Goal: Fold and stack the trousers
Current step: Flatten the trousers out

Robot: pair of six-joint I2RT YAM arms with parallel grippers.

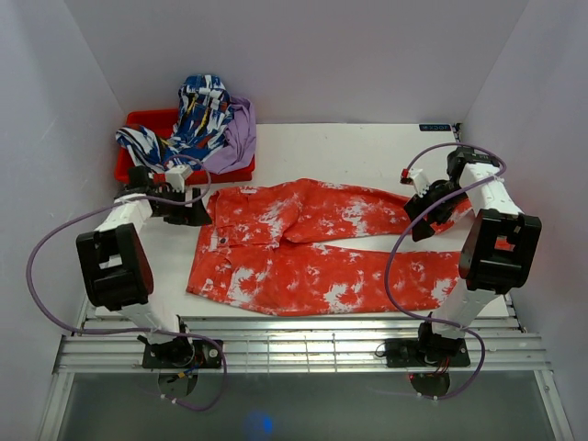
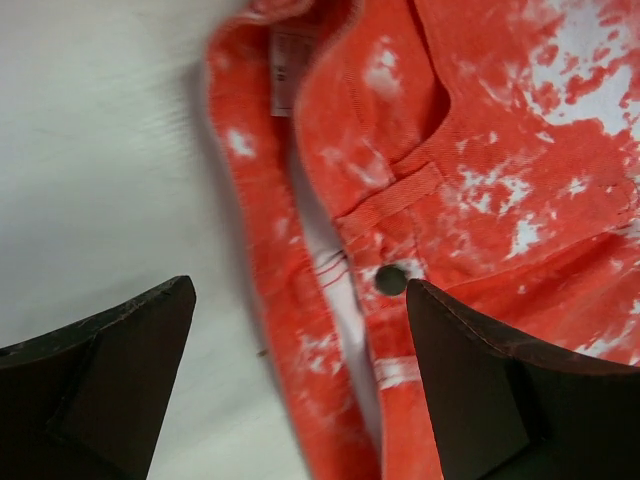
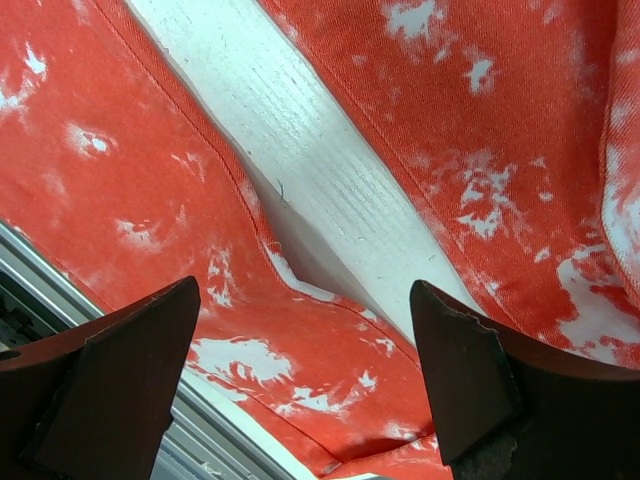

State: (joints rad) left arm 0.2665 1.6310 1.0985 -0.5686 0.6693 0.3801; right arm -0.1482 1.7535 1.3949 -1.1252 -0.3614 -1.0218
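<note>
The orange-red tie-dye trousers (image 1: 312,248) lie spread flat across the white table, waistband to the left and both legs running right. My left gripper (image 1: 197,209) hovers at the waistband's far corner, open with nothing between its fingers. In the left wrist view the waistband (image 2: 330,260) with its button lies below the open left gripper (image 2: 300,330). My right gripper (image 1: 421,220) hangs open over the leg ends. In the right wrist view the two trouser legs (image 3: 250,300) and a strip of bare table show under the open right gripper (image 3: 305,335).
A red bin (image 1: 147,156) at the back left holds a blue-and-white patterned garment (image 1: 197,115) and a purple garment (image 1: 241,133). A ridged metal rail (image 1: 303,344) runs along the table's near edge. White walls close in on three sides.
</note>
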